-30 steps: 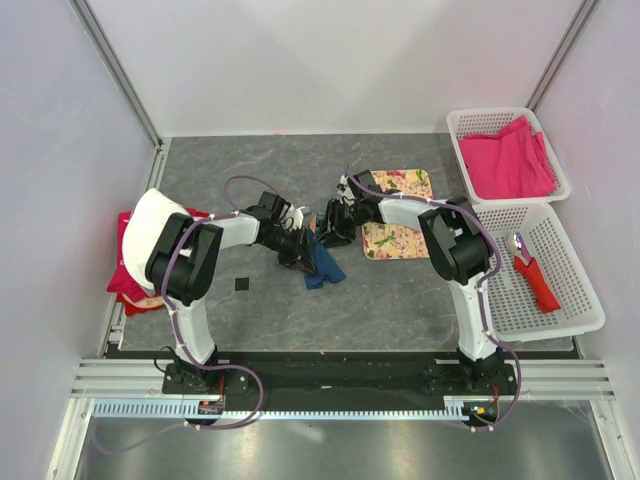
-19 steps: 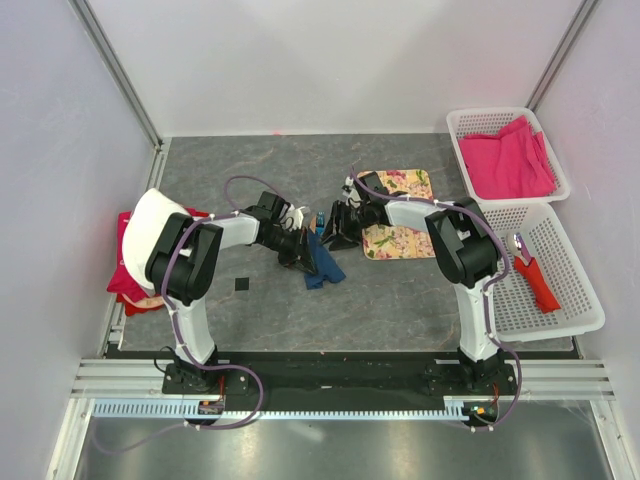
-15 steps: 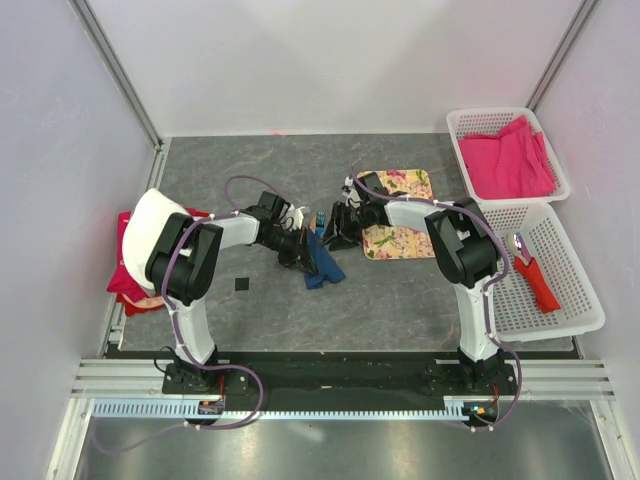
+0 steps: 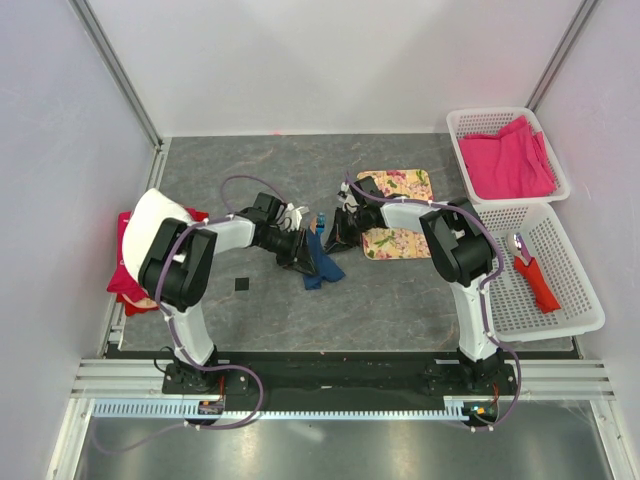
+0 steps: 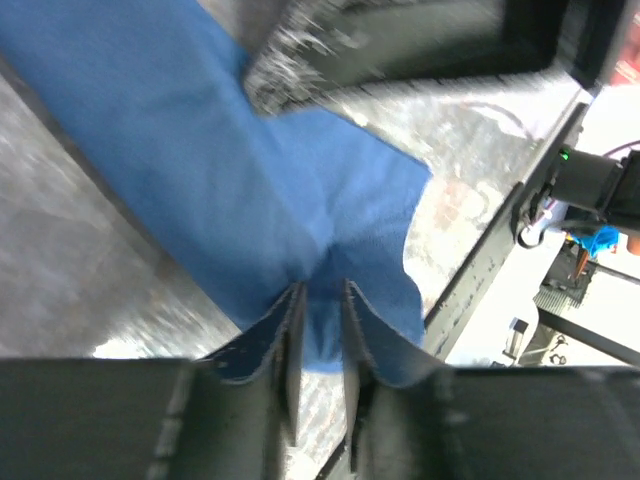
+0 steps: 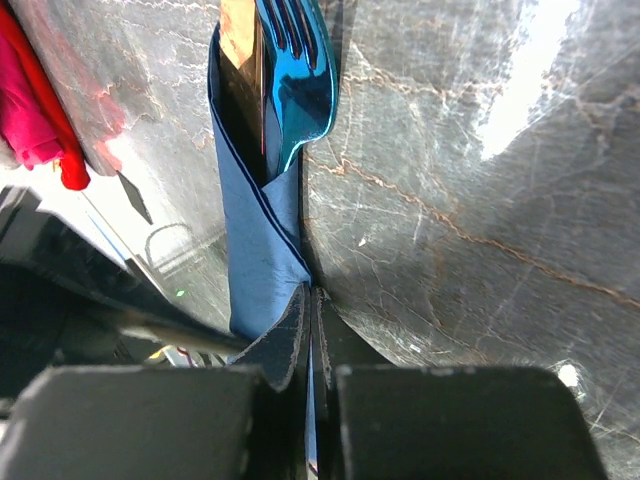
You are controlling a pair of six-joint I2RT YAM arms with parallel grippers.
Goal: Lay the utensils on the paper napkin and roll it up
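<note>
- My left hand [image 4: 300,250] is opening just over a bunched fold of the paper napkin [image 4: 322,266], just left of the floral mat [image 4: 402,242]. In its wrist view the blue sheet fills the narrow gap between the fingers [image 5: 292,330]. I judge this hand is not anchoring that end of the wrap.
- My right hand [image 4: 332,232], at the mat's left edge, has its fingers pressed together on a thin edge of the napkin. It pulls the sheet into a taut, narrow sleeve, which looks to me like the rolling step in hand.
- The fork [image 6: 298,85] lies inside that sleeve, left of the mat. Its tines and neck poke out of the open end and rest on the tabletop [image 6: 480,200]. With a piece already tucked in, I'd say the placing is done and the rolling is not finished.
- Beside the fork there is a dark, shiny strip in the fold. I cannot tell whether it is a second piece of cutlery or only shadow.
- The fork's handle is hidden by the paper.
- From above, both hands and arms cover part of the napkin, so I cannot judge how tight the roll is or how many turns it has.
- The left wrist view is blurred at the top.
</note>
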